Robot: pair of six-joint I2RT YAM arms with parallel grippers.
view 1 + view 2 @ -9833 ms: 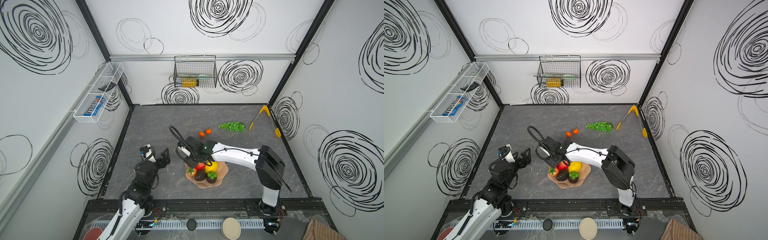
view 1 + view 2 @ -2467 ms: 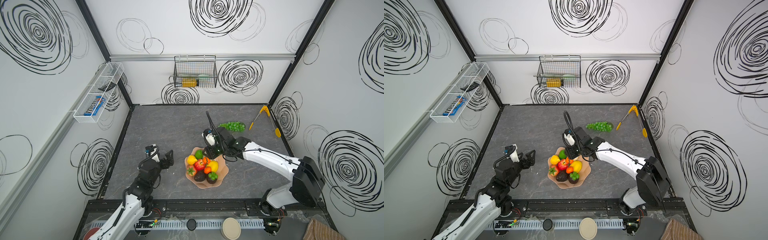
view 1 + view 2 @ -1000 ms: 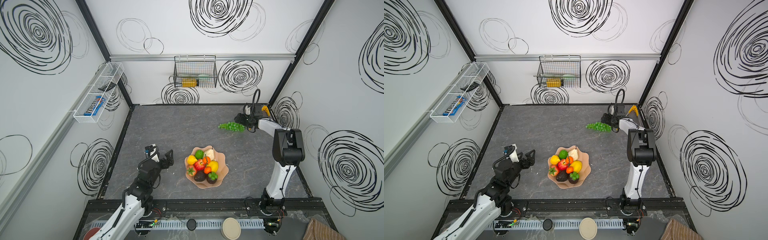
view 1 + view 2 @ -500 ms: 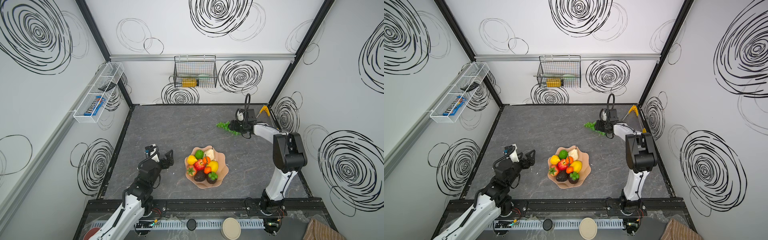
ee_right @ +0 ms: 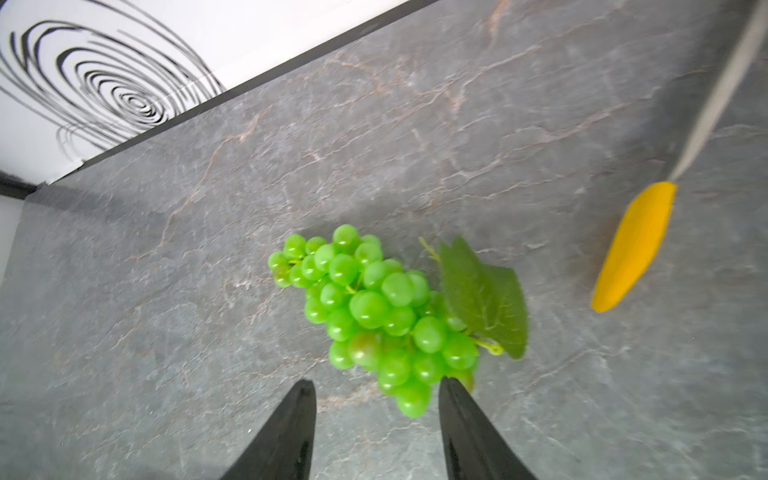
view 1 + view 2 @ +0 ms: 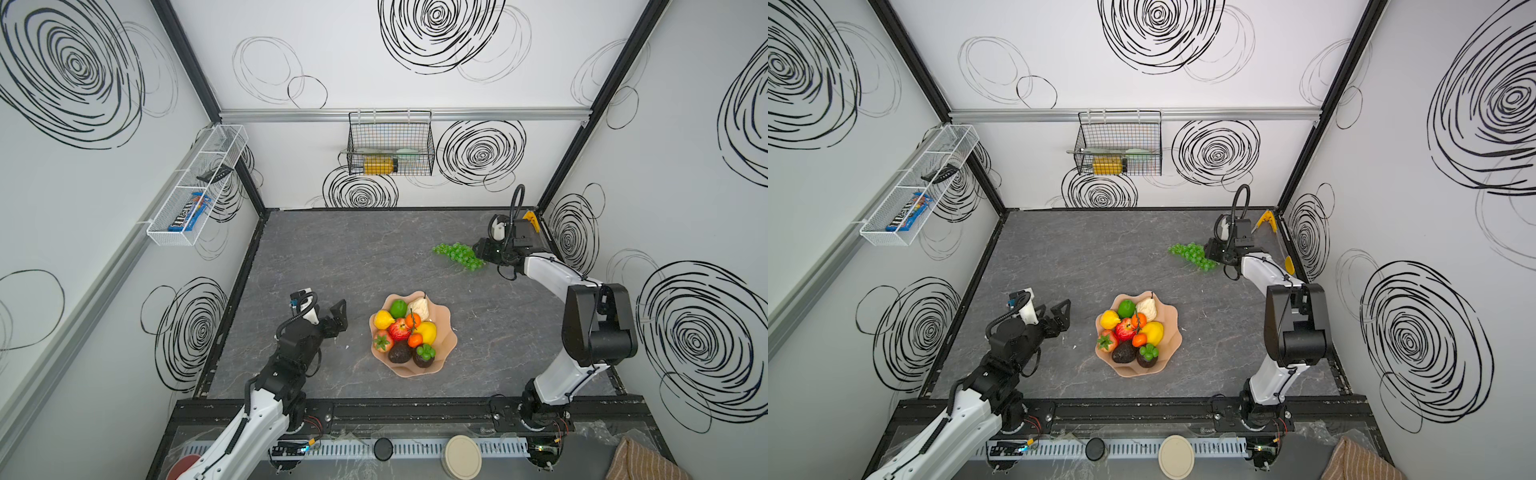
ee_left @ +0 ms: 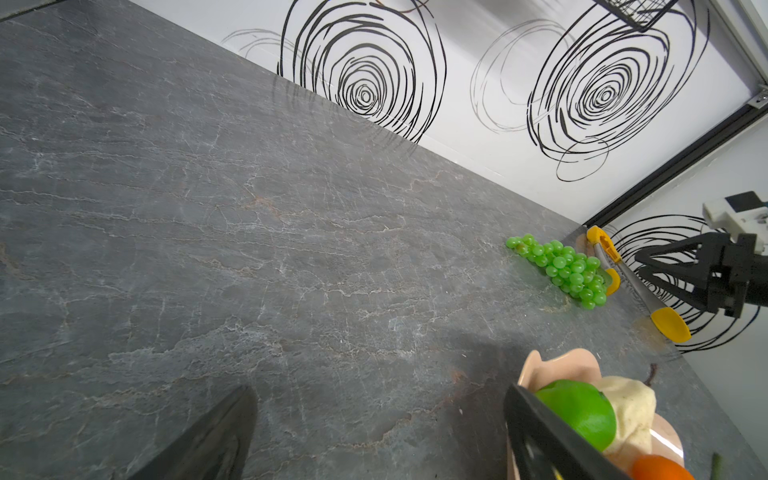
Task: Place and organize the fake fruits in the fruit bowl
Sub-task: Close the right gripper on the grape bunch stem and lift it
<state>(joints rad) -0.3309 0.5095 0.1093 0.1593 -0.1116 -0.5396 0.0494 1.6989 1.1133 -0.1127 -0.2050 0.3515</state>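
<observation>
The green grape bunch (image 6: pixel 459 256) (image 6: pixel 1192 254) lies on the grey table at the back right. My right gripper (image 6: pixel 478 253) (image 5: pixel 376 384) is above the table by its right end, part open. The fingertips are clear of the grapes; neither finger touches them. The scalloped peach fruit bowl (image 6: pixel 446 340) (image 6: pixel 1173 328) holds a lime (image 6: pixel 398 308), a pear (image 6: pixel 419 308), lemons, a red apple (image 6: pixel 400 329), small oranges and dark avocados. My left gripper (image 6: pixel 338 318) (image 7: pixel 376 392) hangs open and empty just left of the bowl.
Yellow-tipped tongs (image 6: pixel 1266 218) (image 5: pixel 633 245) lie by the right wall, just beyond the grapes. A black wire basket (image 6: pixel 390 143) hangs on the back wall and a white wire shelf (image 6: pixel 197 187) on the left wall. A cream disc (image 6: pixel 461 455) sits in front of the table.
My right arm has swung from the bowl out to the grape bunch, and its jaws have narrowed somewhat. The left arm has not moved.
</observation>
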